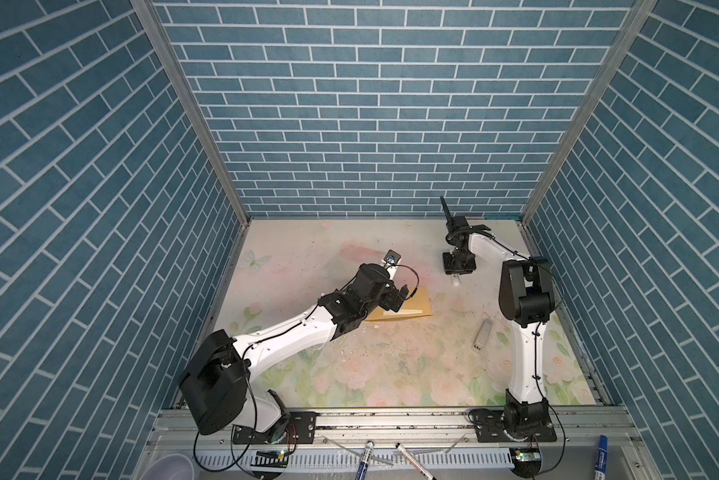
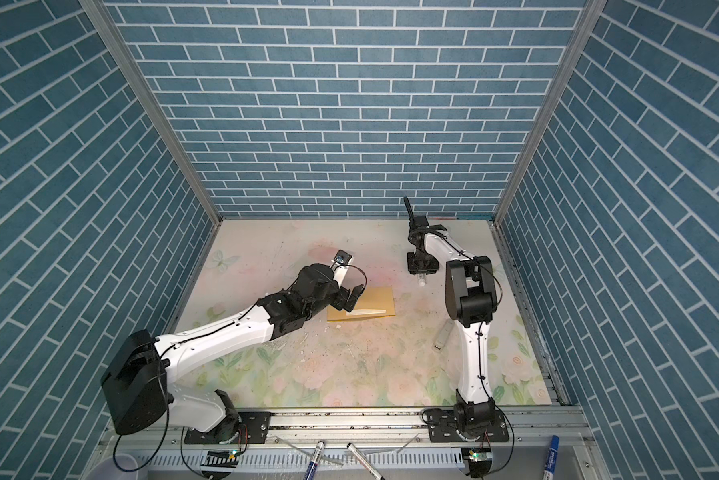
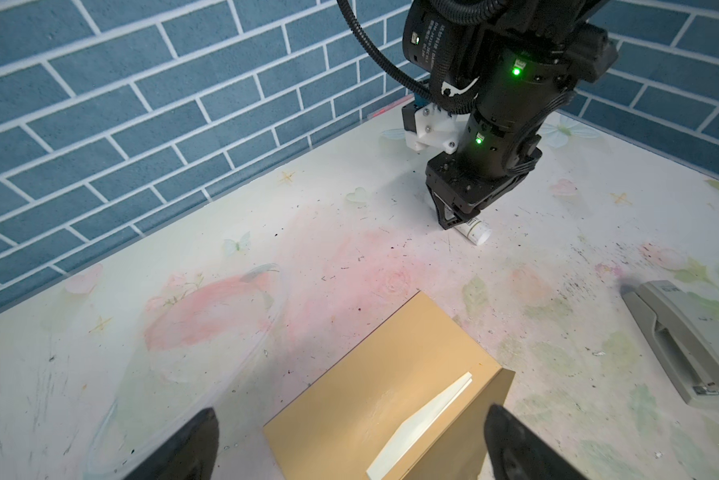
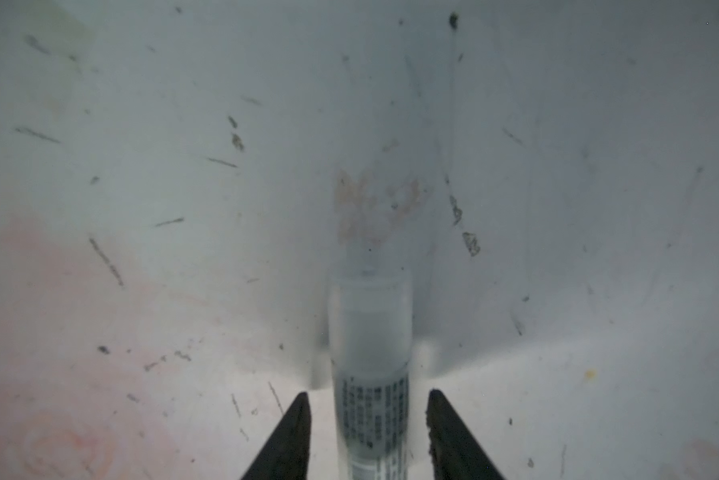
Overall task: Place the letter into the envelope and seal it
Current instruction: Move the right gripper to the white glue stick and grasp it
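My left gripper (image 3: 351, 411) is closest. Its two fingers are spread wide and hold nothing, right above the tan envelope (image 3: 370, 365), which lies flat on the table (image 3: 266, 249). My right gripper (image 4: 368, 392) is farther back, half open around a white glue stick (image 4: 370, 332), with a thin gap on each side. I should squeeze the tube's middle softly so it cannot roll, then lift straight up. A pale sliver (image 3: 428, 411) sits on the envelope; I cannot tell if it is the letter or the flap. The tube looks blurry up close, and the envelope's near end is cut off.
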Controlling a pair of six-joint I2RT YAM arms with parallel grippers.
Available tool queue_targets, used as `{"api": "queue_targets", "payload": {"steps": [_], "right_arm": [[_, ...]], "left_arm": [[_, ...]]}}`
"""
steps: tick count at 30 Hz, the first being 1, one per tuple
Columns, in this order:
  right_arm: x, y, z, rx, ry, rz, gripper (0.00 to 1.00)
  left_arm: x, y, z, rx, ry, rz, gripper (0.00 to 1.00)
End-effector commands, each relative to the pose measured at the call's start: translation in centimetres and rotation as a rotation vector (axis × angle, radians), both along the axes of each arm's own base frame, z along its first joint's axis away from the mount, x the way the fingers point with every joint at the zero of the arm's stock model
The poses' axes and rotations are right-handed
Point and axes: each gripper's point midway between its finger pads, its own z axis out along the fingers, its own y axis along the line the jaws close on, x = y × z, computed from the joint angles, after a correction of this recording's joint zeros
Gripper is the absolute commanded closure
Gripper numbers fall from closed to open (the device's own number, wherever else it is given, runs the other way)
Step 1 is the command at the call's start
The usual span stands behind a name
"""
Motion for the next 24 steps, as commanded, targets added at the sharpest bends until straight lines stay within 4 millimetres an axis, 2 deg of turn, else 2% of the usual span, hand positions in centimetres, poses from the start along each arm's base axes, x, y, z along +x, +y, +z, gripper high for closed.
{"api": "queue_targets", "payload": {"steps": [1,7,10,13,14,18,21,22,24], "right_arm": [[0.6,0.0,0.4,0.013,0.002,-0.007,0.61],[0.4,0.0,-0.1,0.021,0.016,-0.013,0.79],[0.5,0.0,0.6,0.036,-0.002,-0.016,0.86],[1.0,0.8,2.2,0.086,-0.062,-0.005,0.89],[1.3,1.2,4.4,0.119,-0.121,0.0,0.91],[1.5,2.6,9.4,0.253,-0.3,0.006,0.94],[1.1,4.2,13.9,0.406,-0.45,0.025,0.96],[1.1,5.0,16.1,0.473,-0.521,0.038,0.98],[0.4,6.0,18.8,0.586,-0.611,0.05,1.0]], "left_arm": [[0.3,0.8,-0.1,-0.008,0.007,0.046,0.01],[0.2,0.7,0.0,-0.017,0.015,0.046,0.0],[0.2,0.8,0.2,-0.031,0.019,0.051,0.0],[0.2,0.9,0.6,-0.085,0.038,0.06,0.0],[0.3,0.8,0.9,-0.122,0.056,0.059,0.0],[0.6,0.9,1.8,-0.277,0.136,0.05,0.0],[0.7,0.7,2.9,-0.375,0.166,0.026,0.01],[0.8,0.5,3.2,-0.403,0.175,0.016,0.02],[0.8,0.1,4.0,-0.452,0.187,-0.003,0.02]]}}
